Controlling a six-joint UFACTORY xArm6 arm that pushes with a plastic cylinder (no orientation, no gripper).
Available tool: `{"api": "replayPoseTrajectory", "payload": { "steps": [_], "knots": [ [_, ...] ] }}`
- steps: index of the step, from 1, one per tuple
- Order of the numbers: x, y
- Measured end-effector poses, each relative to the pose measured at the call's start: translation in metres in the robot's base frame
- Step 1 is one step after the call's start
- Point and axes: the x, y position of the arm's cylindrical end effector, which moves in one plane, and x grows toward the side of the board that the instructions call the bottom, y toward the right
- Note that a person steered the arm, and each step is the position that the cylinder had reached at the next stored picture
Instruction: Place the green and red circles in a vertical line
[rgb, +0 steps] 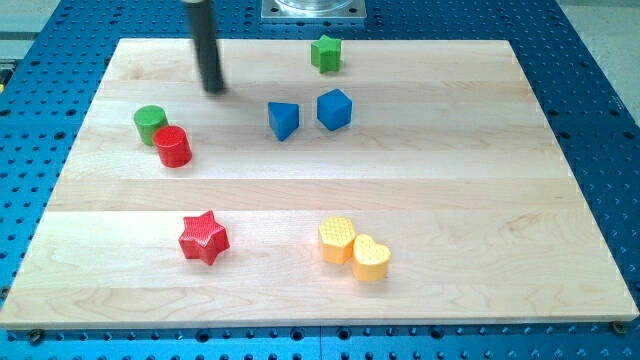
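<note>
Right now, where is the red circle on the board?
The red circle sits at the view's left, touching the green circle just above-left of it, with my tip above and to its right.

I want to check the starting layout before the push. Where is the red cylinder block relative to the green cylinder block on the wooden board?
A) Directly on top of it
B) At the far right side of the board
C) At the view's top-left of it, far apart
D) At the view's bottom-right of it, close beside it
D: the red cylinder block sits just below and right of the green cylinder block, close beside it on the wooden board.
</note>
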Motion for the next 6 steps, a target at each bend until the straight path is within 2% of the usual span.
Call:
{"api": "replayPoseTrajectory", "payload": {
  "steps": [2, 3, 4, 5, 6],
  "knots": [
    [0.080, -0.092],
    [0.110, -0.057],
    [0.088, 0.017],
    [0.053, 0.048],
    [0.073, 0.031]
  ]
}}
